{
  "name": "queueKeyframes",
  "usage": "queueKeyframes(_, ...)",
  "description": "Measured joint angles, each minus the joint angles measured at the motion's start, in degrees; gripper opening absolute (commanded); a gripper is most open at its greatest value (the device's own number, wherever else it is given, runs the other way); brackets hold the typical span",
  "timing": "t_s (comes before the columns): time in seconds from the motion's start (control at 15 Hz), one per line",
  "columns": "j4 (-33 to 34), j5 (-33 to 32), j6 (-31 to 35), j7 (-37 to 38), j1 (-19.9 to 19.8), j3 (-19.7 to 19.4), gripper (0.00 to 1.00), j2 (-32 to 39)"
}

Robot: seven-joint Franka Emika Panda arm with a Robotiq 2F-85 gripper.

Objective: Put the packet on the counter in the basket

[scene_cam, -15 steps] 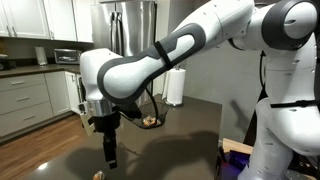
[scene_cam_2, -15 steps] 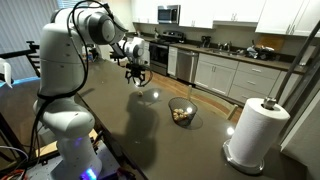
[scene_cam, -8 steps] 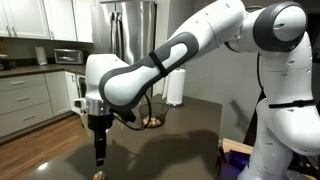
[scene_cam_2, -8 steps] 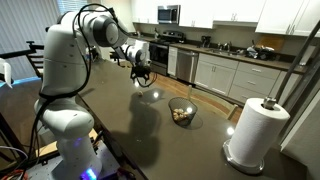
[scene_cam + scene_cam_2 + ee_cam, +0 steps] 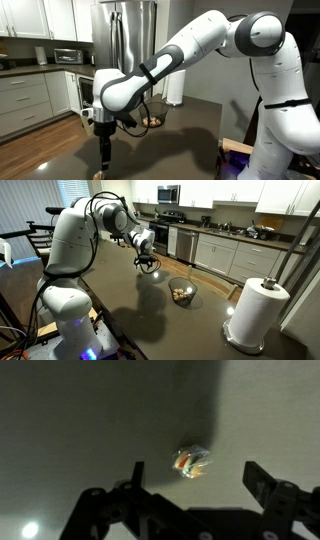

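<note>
In the wrist view the packet (image 5: pixel 192 462), small, crinkly and shiny with red and yellow marks, lies on the dark counter (image 5: pixel 80 420) between and just ahead of my two black fingers. My gripper (image 5: pixel 198 485) is open and empty above it. In an exterior view my gripper (image 5: pixel 103 152) points straight down near the counter's near corner, with a pale speck, the packet (image 5: pixel 100 173), below it. The dark bowl-shaped basket (image 5: pixel 150 121) holding tan items stands farther back on the counter. It also shows in an exterior view (image 5: pixel 182 292), a short way from my gripper (image 5: pixel 148 264).
A white paper towel roll (image 5: pixel 252 310) stands on the counter (image 5: pixel 150 315) beyond the basket; it also shows in an exterior view (image 5: pixel 175 87). White kitchen cabinets (image 5: pixel 230 255) and a steel fridge (image 5: pixel 130 30) lie past the counter's edges.
The arm has reached farther out over the counter and the gripper has shifted slightly sideways and come a little lower over the packet. The jaws stay open.
</note>
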Motion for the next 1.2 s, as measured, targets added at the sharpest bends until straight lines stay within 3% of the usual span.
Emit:
queueKeyframes(0.6,5.1,2.5,-3.1,-3.3,-0.9,3.6,1.0,7.1)
queueKeyframes(0.8,5.6,2.5,-3.3,-3.3,-0.7,3.9,0.77,8.0)
queueKeyframes(0.87,5.6,2.5,-3.3,-3.3,-0.7,3.9,0.62,8.2)
queueKeyframes(0.93,5.6,2.4,-3.3,-3.3,-0.7,3.9,0.63,8.4)
queueKeyframes(1.07,5.6,2.2,-3.2,-3.3,-0.6,3.8,0.4,8.7)
queueKeyframes(1.2,5.7,1.1,-3.0,-3.3,-0.5,3.5,0.26,8.7)
